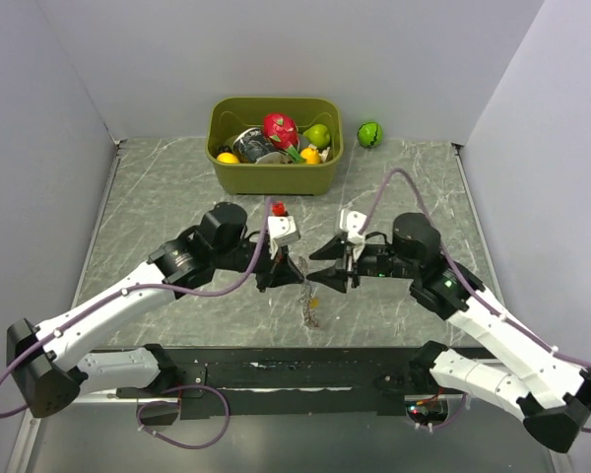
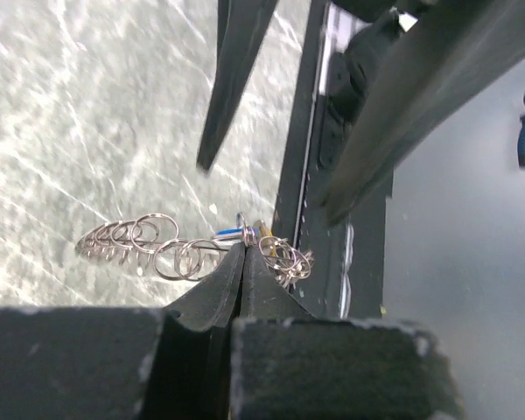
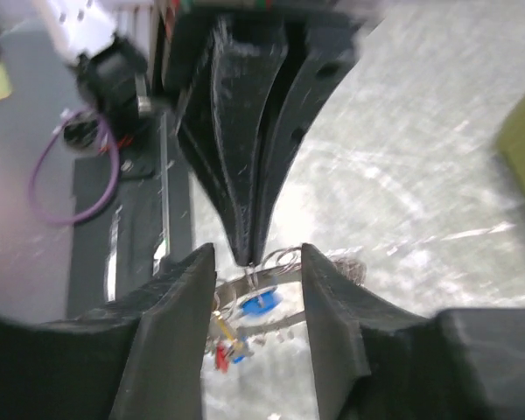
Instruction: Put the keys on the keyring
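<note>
- Top external view: the two arms meet over the middle of the table [image 1: 158, 197], with the left gripper [image 1: 288, 276] and right gripper [image 1: 332, 276] tip to tip.
- The keyring [image 1: 312, 304] shows as a small glinting bundle just below and between the two tips, near the table's front edge.
- Left wrist view: the left gripper's jaws are pressed together, pinching the keyring where its row of small loops runs past the tips. Loops trail off to either side of the pinch.
- A blue head of the keys [image 3: 261, 302] sits right by that pinch point. The right wrist view also shows yellow and red heads just beside it, blurred.
- Right wrist view: the right gripper's jaws stand apart, one on each side of the left gripper's tip, with the keyring and keys in the gap. No contact with them is visible.
- The keyring hangs clear of the table.
- At the far edge stands an olive bin [image 1: 231, 175] of toy fruits [image 1: 281, 128], with a green ball [image 1: 370, 133] just to its right.
</note>
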`<state>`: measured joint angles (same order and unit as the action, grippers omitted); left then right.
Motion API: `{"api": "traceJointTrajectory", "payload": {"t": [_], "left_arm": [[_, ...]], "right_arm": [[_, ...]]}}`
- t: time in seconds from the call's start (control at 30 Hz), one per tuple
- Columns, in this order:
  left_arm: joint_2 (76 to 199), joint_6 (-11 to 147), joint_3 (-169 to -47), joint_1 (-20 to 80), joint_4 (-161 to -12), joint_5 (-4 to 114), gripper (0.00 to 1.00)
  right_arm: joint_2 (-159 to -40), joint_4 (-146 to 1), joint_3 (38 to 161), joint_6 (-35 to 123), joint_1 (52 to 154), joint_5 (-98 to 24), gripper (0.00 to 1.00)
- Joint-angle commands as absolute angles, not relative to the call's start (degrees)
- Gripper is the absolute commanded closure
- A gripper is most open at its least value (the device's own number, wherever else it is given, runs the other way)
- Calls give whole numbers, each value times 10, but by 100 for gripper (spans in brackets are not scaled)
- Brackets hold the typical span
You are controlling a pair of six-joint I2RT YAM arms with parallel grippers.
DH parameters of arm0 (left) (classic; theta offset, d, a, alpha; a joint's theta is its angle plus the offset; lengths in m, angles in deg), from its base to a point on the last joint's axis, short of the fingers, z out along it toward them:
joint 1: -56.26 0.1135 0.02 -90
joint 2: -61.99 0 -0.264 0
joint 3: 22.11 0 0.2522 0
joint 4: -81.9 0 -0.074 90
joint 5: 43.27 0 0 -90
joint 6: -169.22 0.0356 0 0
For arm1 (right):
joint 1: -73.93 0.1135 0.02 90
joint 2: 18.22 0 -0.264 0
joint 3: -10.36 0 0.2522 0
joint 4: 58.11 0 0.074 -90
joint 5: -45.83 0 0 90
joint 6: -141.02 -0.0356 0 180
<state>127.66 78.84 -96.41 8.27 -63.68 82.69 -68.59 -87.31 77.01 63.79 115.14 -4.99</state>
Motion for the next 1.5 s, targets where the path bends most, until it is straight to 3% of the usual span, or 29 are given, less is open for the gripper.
{"api": "traceJointTrajectory", "payload": {"t": [0.0, 0.2, 0.6, 1.0, 1.17, 1.37, 1.47], "left_arm": [[1221, 731, -938, 79, -790, 809, 99], [1179, 700, -895, 79, -883, 800, 99], [1171, 677, -876, 79, -979, 864, 99], [1173, 675, -884, 79, -981, 890, 99], [1182, 676, -890, 79, -979, 910, 99], [1187, 687, -902, 79, -955, 921, 98], [1186, 713, -914, 79, -901, 922, 89]], "right_arm": [[-645, -799, 755, 608, 1140, -84, 44], [-622, -772, 733, 590, 1112, -46, 42], [-613, -724, 718, 579, 1091, 101, 48], [-628, -696, 719, 551, 1091, 118, 73], [-649, -706, 732, 536, 1091, 105, 100], [-652, -733, 740, 550, 1091, 91, 100], [-652, -756, 746, 565, 1091, 80, 100]]}}
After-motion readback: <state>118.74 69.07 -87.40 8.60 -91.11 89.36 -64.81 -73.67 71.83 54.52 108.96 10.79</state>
